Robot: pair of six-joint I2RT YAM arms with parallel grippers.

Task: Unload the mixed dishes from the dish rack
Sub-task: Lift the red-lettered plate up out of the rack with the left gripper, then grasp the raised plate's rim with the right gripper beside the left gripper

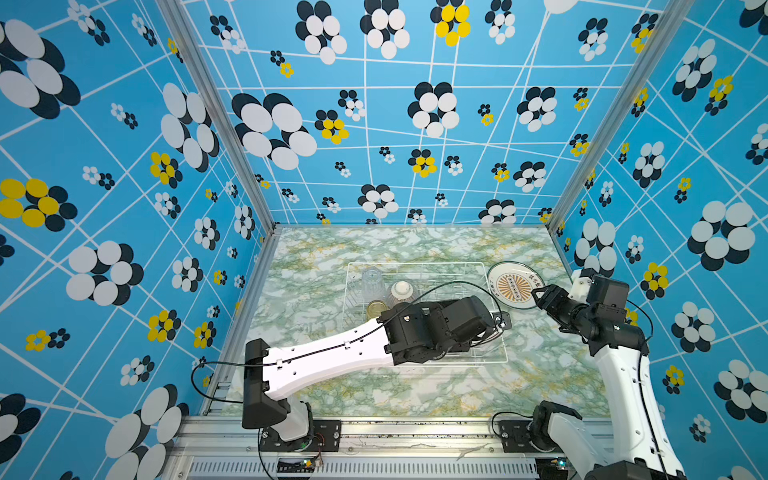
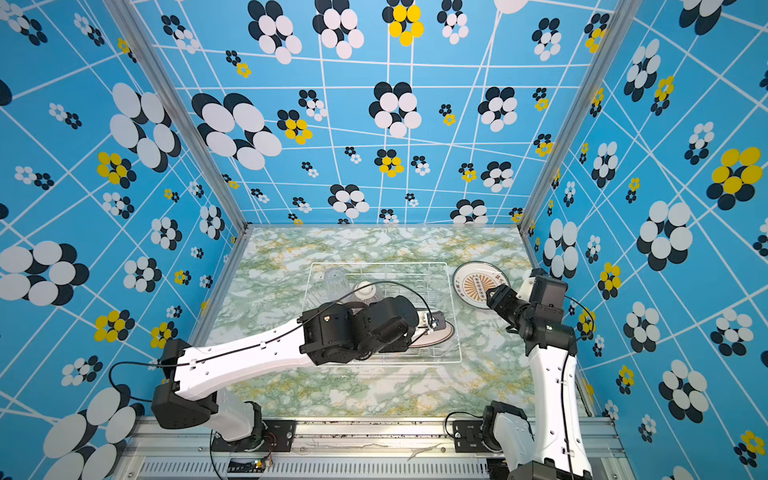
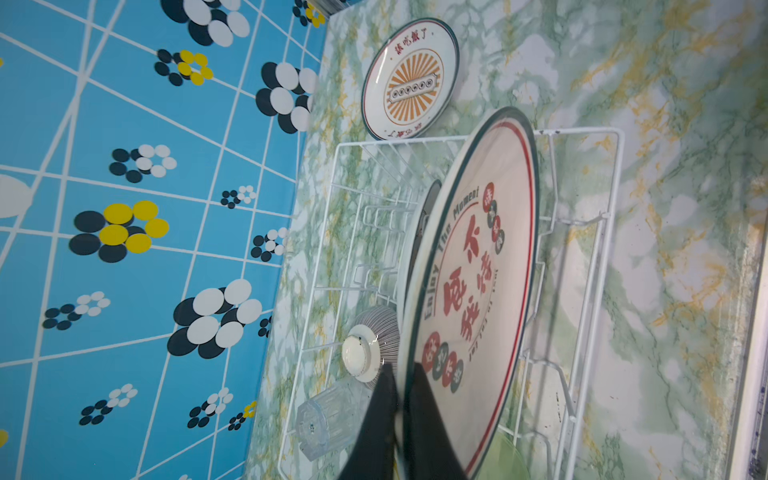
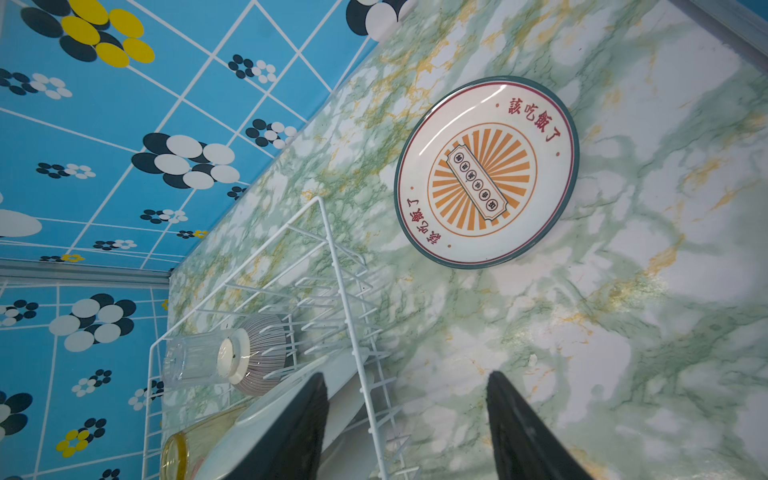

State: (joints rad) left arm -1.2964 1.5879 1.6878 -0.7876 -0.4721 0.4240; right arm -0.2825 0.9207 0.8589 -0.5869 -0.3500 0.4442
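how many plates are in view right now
2 for sure: a sunburst plate flat on the table beside the rack, and a lettered plate up above the rack, pinched by the left jaws. A dark rim behind it may be a third.

We read "Enjoy The Moment" on the red-lettered plate (image 3: 469, 291), and "該吃飯了", printed twice, on the sunburst plate (image 4: 486, 172).

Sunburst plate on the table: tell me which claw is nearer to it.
Right. The right claw is open close to the sunburst plate; the left claw is up above the dish rack, shut on the red-lettered plate.
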